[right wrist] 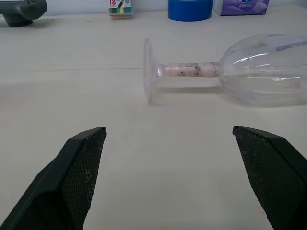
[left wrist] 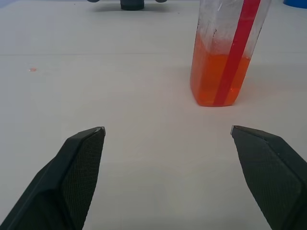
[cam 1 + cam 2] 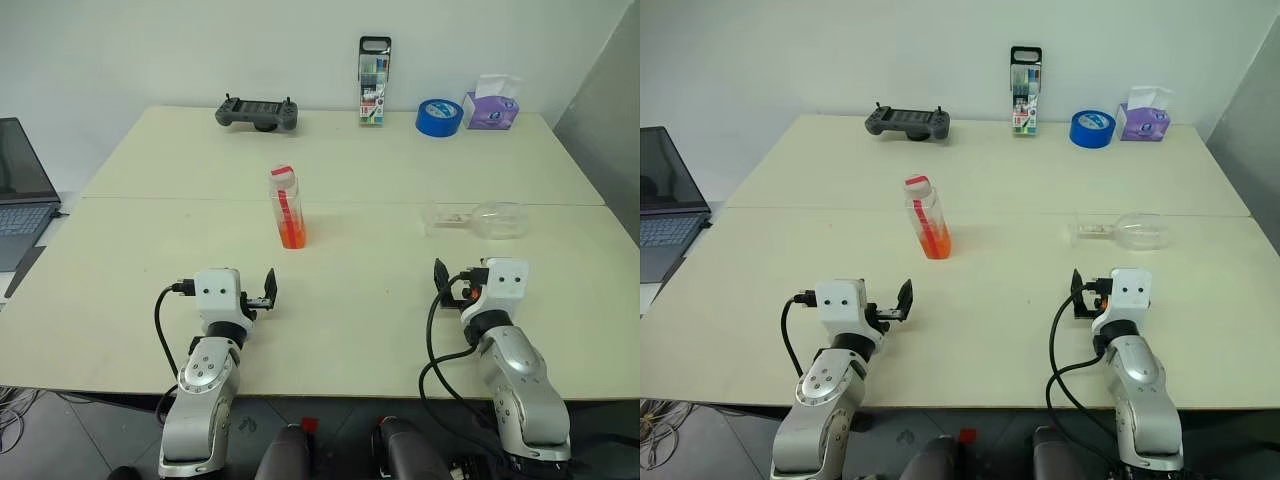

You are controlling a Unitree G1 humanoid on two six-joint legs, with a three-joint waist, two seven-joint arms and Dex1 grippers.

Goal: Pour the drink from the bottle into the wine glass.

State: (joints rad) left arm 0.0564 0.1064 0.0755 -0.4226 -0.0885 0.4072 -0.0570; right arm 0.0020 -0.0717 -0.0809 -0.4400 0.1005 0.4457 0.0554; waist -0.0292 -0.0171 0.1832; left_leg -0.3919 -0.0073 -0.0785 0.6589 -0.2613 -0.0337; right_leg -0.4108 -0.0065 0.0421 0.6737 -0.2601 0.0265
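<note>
Right now the clear stemmed wine glass (image 3: 480, 219) is lying on its side ahead of the right gripper (image 1: 168, 139), so with both claws gaping empty it is needing standing up before the left gripper (image 2: 168, 134) tips the orange-filled, red-striped clear plastic bottle (image 3: 287, 208)

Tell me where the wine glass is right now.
The wine glass lies on its side on the table's right half, just ahead of the right gripper, foot pointing toward the upright bottle to its left.

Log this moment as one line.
bottle upright, capped, part full | glass on its side, empty | left gripper open, empty | right gripper open, empty
</note>
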